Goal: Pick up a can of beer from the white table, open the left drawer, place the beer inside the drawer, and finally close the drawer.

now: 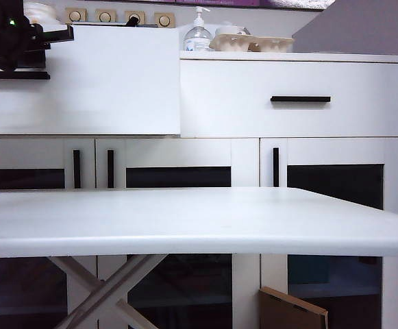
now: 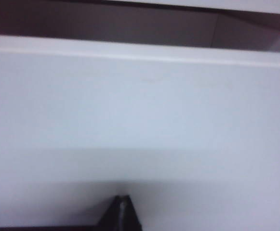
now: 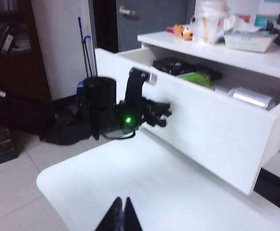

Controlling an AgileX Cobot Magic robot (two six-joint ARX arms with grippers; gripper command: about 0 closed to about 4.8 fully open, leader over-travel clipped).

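Note:
The left drawer (image 1: 103, 82) stands pulled out from the cabinet, and the left arm (image 1: 10, 34) partly covers its black bar handle (image 1: 14, 75). In the right wrist view the can of beer (image 3: 250, 97) lies on its side inside the open left drawer (image 3: 207, 125), showing as a silver cylinder. My left gripper (image 2: 123, 199) is shut and empty, its tips close against the white drawer front (image 2: 140, 120). My right gripper (image 3: 122, 202) is shut and empty, hovering over the white table (image 3: 154, 192). The white table (image 1: 185, 219) fills the foreground of the exterior view.
The right drawer (image 1: 294, 99) is closed. A sanitizer bottle (image 1: 197, 34) and egg cartons (image 1: 253, 42) sit on the cabinet top. Glass-fronted doors (image 1: 178, 177) lie below. A cardboard piece (image 1: 291, 312) stands under the table. Black and green items (image 3: 183, 67) share the drawer.

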